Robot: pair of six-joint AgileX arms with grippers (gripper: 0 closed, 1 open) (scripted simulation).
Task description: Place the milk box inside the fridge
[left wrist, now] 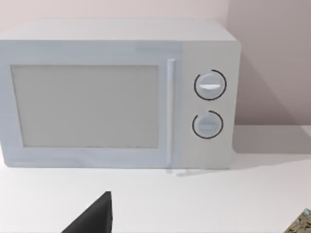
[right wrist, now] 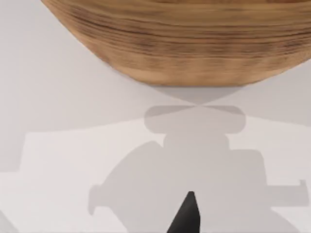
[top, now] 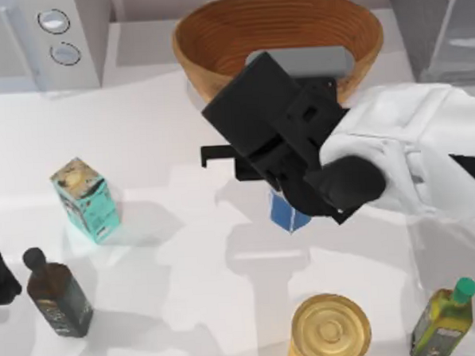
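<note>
**Right arm over milk box, grasp state unclear**

Top view: milk box (top: 288,213) stands upright on the tabletop (top: 164,150), in front of the wooden bowl (top: 278,40), mostly hidden under the right gripper (top: 290,193), so the box lies straight below it. Cannot tell how the fingers stand. Fridge (top: 440,24) just right of the bowl, on the right arm's side. Left arm parked far left of the bowl.

Left wrist view: microwave (left wrist: 116,94), one dark fingertip (left wrist: 95,216) and the corner of a patterned box; left gripper spread unreadable.

Right wrist view: bowl wall (right wrist: 180,43) and arm shadow, one fingertip (right wrist: 187,216) at the edge.
</note>
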